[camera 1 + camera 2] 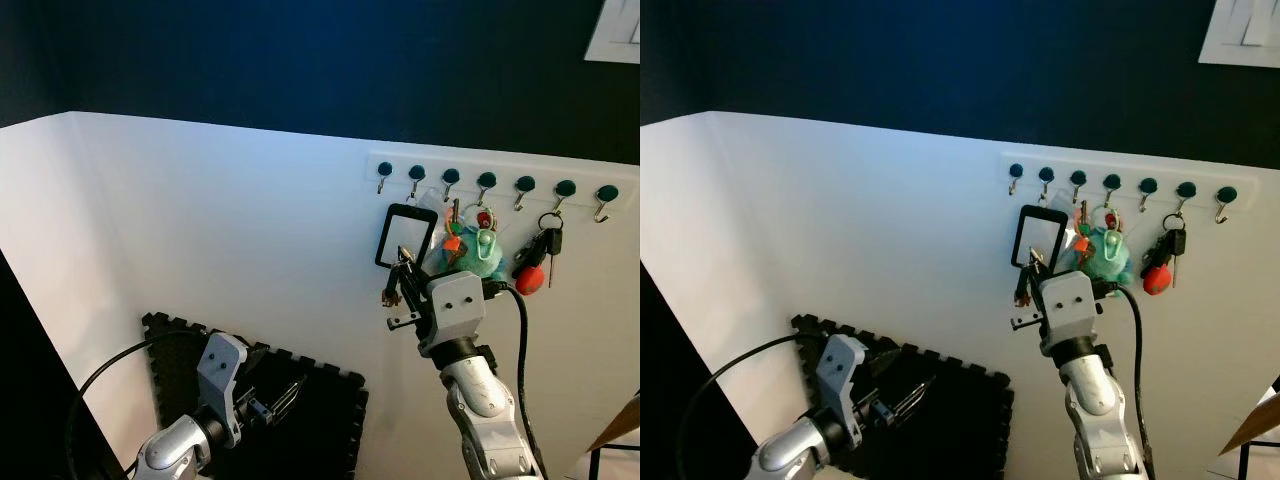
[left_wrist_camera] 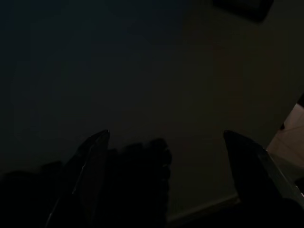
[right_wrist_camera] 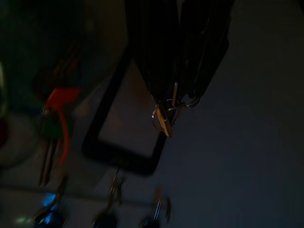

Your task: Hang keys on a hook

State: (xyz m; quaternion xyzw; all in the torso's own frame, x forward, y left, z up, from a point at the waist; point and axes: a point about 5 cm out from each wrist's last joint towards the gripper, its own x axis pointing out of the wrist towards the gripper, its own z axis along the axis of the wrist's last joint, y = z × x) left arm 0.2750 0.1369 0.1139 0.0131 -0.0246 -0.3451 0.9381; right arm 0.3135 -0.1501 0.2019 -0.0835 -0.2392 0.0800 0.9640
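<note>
Low at our left, the left gripper [image 1: 285,395] hangs idle with fingers spread before a black foam mat [image 1: 330,420]. Our right gripper [image 1: 400,275] is raised to the white wall, fingers pinching the keys [image 3: 166,111] just below a black card holder [image 1: 405,236]. Above runs the hook rail [image 1: 500,175]; we see a teal plush bunch [image 1: 478,255] and a red-fob bunch [image 1: 535,262] hanging there, the leftmost hook [image 1: 383,176] bare.

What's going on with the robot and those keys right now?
Right gripper shut on keys, raised below hook rail. Left gripper open, low. Badge holder hangs close by.
</note>
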